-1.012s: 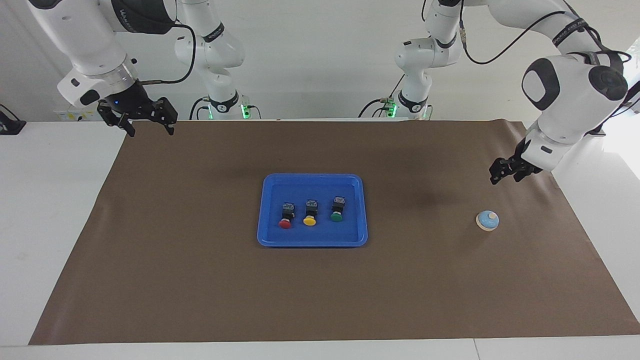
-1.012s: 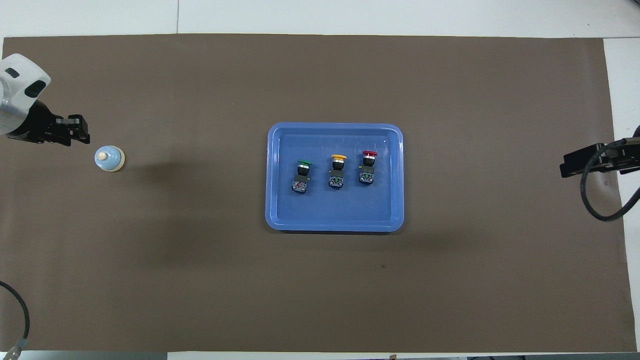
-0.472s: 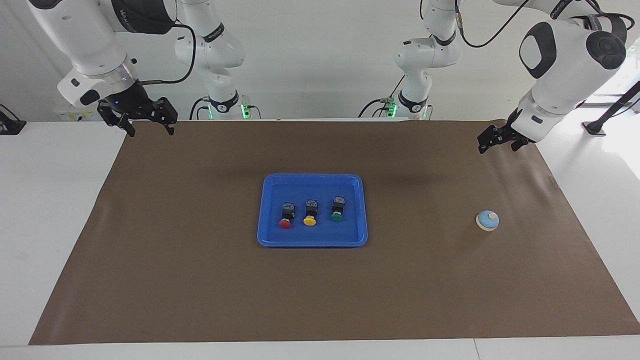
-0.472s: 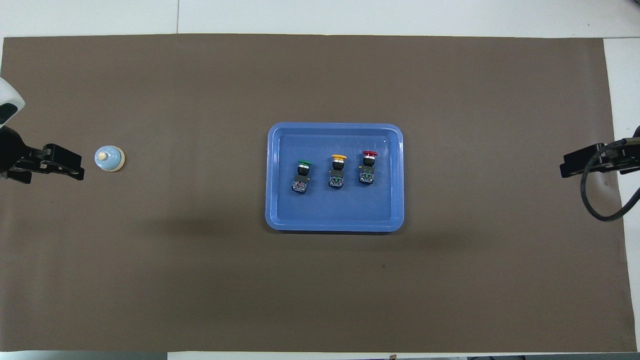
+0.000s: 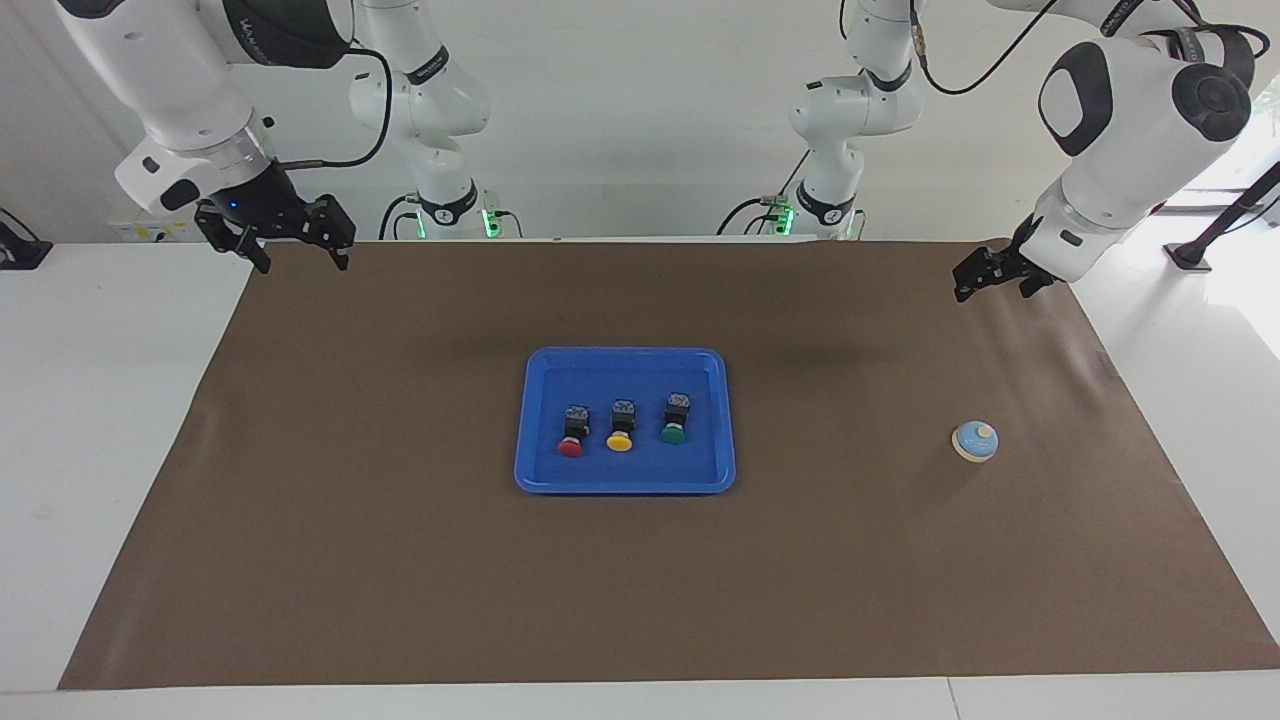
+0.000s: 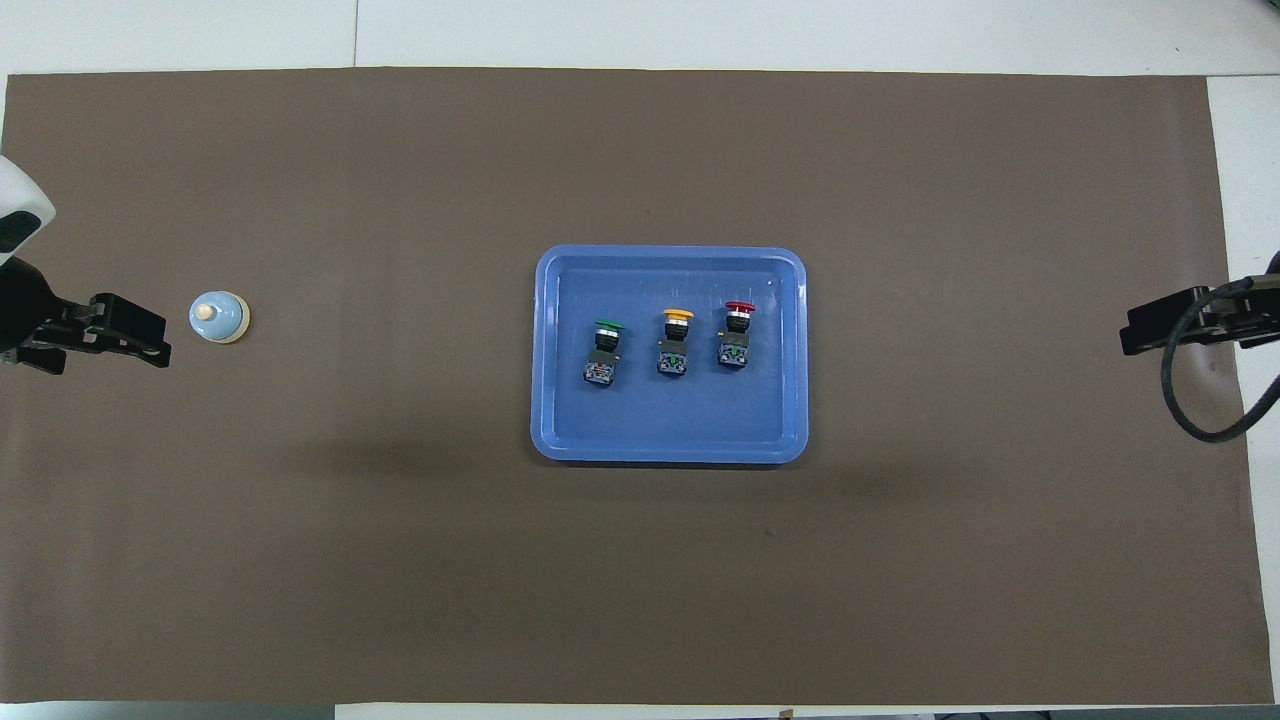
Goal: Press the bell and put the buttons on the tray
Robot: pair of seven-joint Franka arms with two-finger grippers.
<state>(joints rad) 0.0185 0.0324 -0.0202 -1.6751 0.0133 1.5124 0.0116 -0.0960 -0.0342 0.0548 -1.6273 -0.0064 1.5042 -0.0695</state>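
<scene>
All three buttons sit in the tray, mid-desk, in one row with caps pointing away from the robots: red button toward the right arm's end, yellow button in the middle, green button toward the left arm's end. Small gaps between them, none touching.

Bell stands upright on the brown mat, well apart from the tray, toward the left arm's end.

Left hand is raised over the mat's edge at its own end, fingers apart, holding nothing. The bell is below it and clear of it, no contact.

Right hand hangs over the mat edge at the right arm's end, fingers spread, empty. Tray and buttons are well apart from it.
</scene>
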